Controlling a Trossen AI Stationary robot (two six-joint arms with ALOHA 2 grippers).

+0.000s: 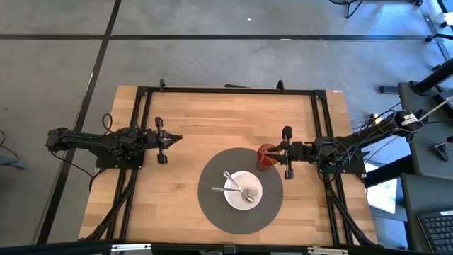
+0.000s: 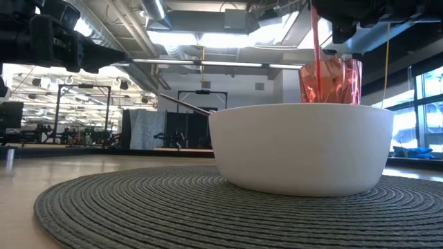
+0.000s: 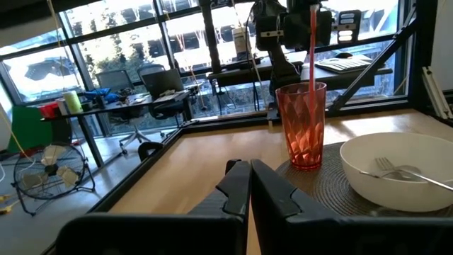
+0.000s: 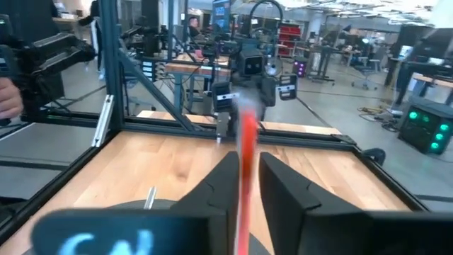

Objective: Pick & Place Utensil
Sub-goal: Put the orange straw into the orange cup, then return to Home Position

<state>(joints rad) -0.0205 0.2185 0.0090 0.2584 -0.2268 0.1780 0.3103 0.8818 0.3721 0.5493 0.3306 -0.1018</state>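
A clear red cup (image 1: 265, 159) stands upright on the far right part of a round grey mat (image 1: 212, 207). My right gripper (image 1: 277, 150) hovers over the cup, opening around a thin red utensil (image 3: 311, 49) whose lower end is inside the cup (image 3: 304, 131). A white bowl (image 1: 229, 197) sits in the middle of the mat with a metal fork (image 3: 396, 170) and another metal utensil (image 1: 231, 180) in it. My left gripper (image 1: 170, 139) is shut and waits over bare wood, left of the mat. My right gripper has the red utensil's thin handle (image 4: 247, 131) between its two opening fingers, reaching level from the table's right side with the fingers across the handle. The utensil stands nearly upright, its lower end down inside the red cup (image 2: 331, 81).
The wooden table top (image 1: 205, 117) is bounded by a black frame (image 1: 226, 90) along its far and side edges. Open wood lies far of the mat and between the left gripper and the mat. The bowl (image 2: 297, 149) stands close beside the cup.
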